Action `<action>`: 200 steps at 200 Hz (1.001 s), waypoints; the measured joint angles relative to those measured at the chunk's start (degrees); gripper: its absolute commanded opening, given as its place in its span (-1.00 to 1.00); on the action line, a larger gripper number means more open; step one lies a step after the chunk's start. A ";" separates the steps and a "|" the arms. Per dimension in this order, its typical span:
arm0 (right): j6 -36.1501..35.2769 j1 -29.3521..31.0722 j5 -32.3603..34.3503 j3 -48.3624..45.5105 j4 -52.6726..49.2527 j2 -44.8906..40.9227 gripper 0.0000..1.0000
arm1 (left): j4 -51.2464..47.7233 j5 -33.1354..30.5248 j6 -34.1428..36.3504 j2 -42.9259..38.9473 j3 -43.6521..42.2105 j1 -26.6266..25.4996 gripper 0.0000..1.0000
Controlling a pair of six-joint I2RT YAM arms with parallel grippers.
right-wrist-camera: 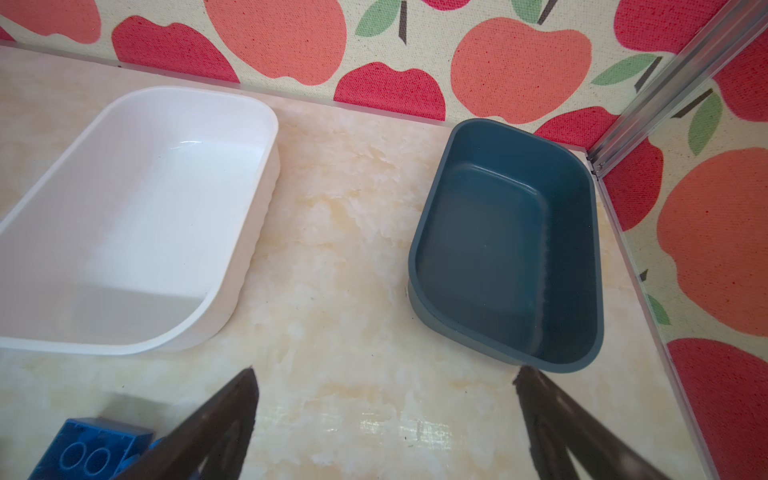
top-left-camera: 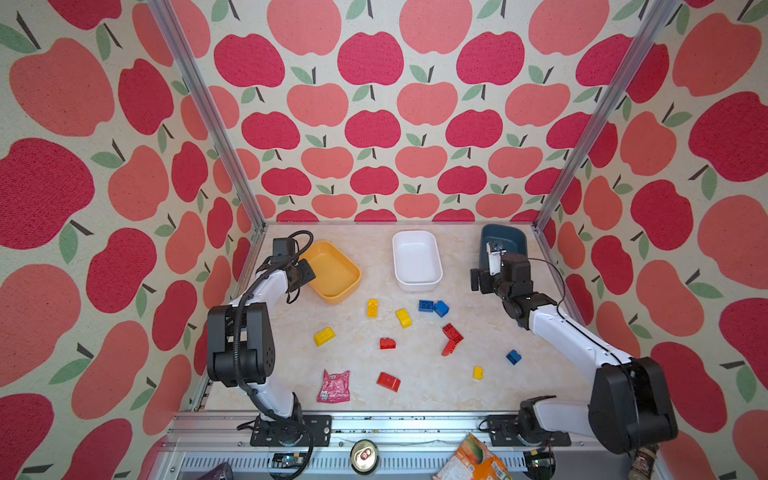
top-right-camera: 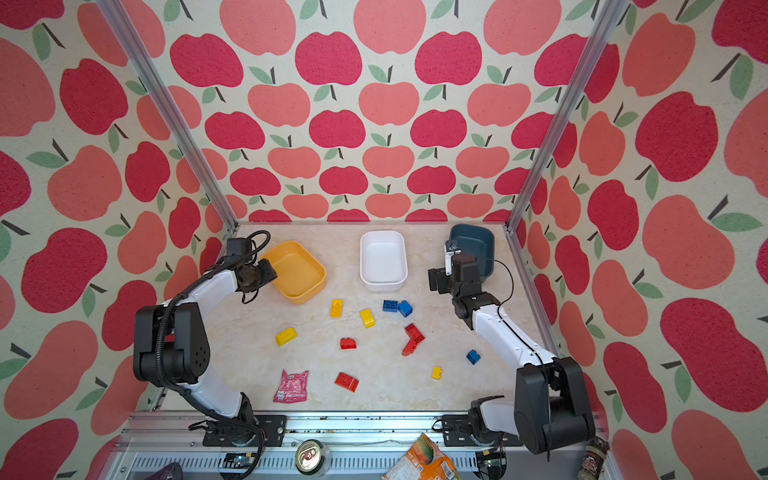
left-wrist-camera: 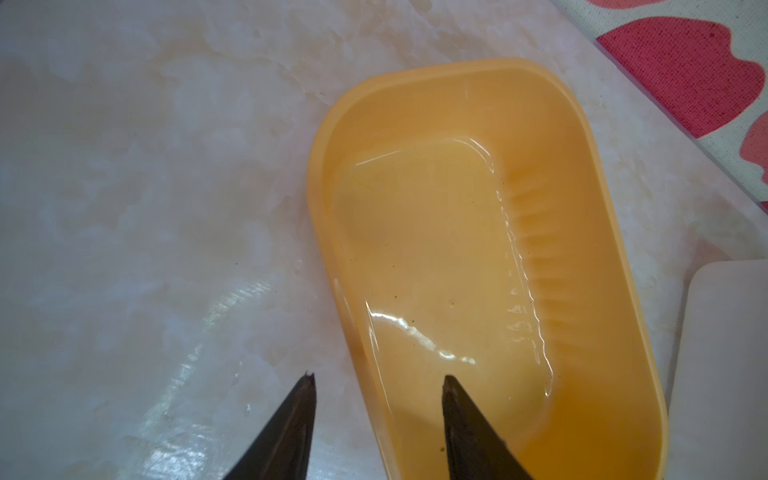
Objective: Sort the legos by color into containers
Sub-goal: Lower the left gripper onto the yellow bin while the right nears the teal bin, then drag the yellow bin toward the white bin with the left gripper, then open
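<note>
Several legos lie loose on the marble table: yellow ones (top-left-camera: 372,308) (top-left-camera: 324,336), red ones (top-left-camera: 387,343) (top-left-camera: 453,331) and blue ones (top-left-camera: 426,306) (top-left-camera: 513,357). Three containers stand empty along the back: yellow-orange (top-left-camera: 332,270), white (top-left-camera: 417,259) and dark blue-grey (top-left-camera: 511,241). My left gripper (left-wrist-camera: 379,377) is open and straddles the yellow container's (left-wrist-camera: 457,228) near rim, one finger inside and one outside. My right gripper (right-wrist-camera: 386,370) hangs open over bare table between the white container (right-wrist-camera: 137,208) and the blue-grey one (right-wrist-camera: 507,249), with a blue lego (right-wrist-camera: 91,449) beside one finger.
A crinkled pink foil packet (top-left-camera: 333,386) lies near the front left of the table. A drink can (top-left-camera: 364,456) and an orange wrapper (top-left-camera: 473,461) sit on the front rail outside the table. Apple-print walls close in the back and both sides.
</note>
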 measured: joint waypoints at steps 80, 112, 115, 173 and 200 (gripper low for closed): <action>2.27 0.26 -3.85 0.09 -2.23 -0.02 0.99 | -0.35 0.92 -1.22 4.57 1.75 -0.28 -0.31; 2.27 0.26 -4.02 0.09 -2.29 -0.02 0.99 | -0.76 0.63 -1.22 5.81 2.54 -1.03 -0.42; 2.29 0.26 -4.02 0.09 -2.29 -0.02 0.99 | -0.83 0.55 -1.22 5.84 2.58 -1.09 -0.43; 2.27 0.26 -4.00 0.09 -3.30 -0.02 0.99 | -2.56 -0.48 -1.25 6.54 3.89 -1.81 -0.69; 2.27 0.26 -4.00 0.09 -3.32 -0.02 0.99 | -3.39 -0.63 -0.92 6.91 5.09 -2.10 -0.81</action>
